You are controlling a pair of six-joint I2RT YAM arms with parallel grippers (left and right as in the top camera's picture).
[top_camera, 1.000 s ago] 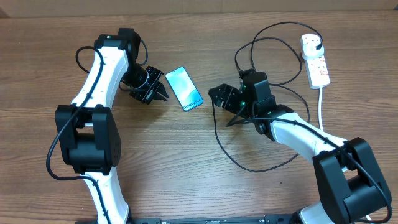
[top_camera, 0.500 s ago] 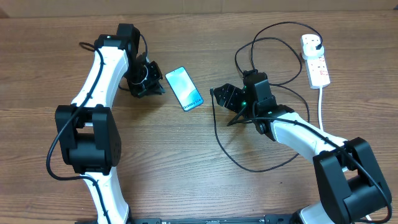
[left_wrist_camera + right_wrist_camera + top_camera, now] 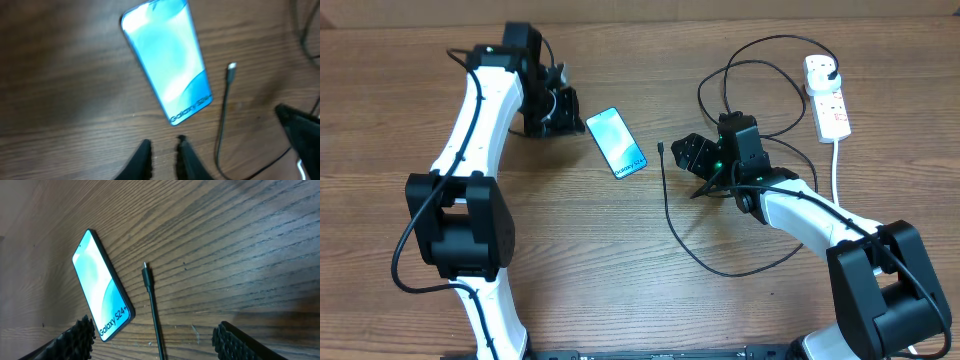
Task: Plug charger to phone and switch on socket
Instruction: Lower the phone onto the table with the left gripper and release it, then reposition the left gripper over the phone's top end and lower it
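Left end effector (image 3: 558, 106) hovers over the wooden worktop (image 3: 570, 250) just to the left of the phone (image 3: 617, 142). In the left wrist view its two fingers (image 3: 142, 159) are drawn close together with only a narrow gap and nothing between them. Right end effector (image 3: 684, 150) sits on the phone's other side with its fingers (image 3: 82, 332) spread wide and gripping nothing. The phone lies flat and diagonal between the two arms, light-blue screen up and the "Galaxy S24" lettering at its nearer end. The charger (image 3: 666, 205) is not plugged into it. Its small connector tip (image 3: 145, 271) rests on the worktop just beside that lettered end, apart from the phone's edge, and the thin black cable runs back from there between the right fingers. The cable then loops across the worktop up to the socket (image 3: 827, 100) at the far right corner, where a black plug (image 3: 827, 68) is seated. A thick white cord (image 3: 836, 170) trails from the socket toward the near edge. Whether the switch is on is too small to tell.
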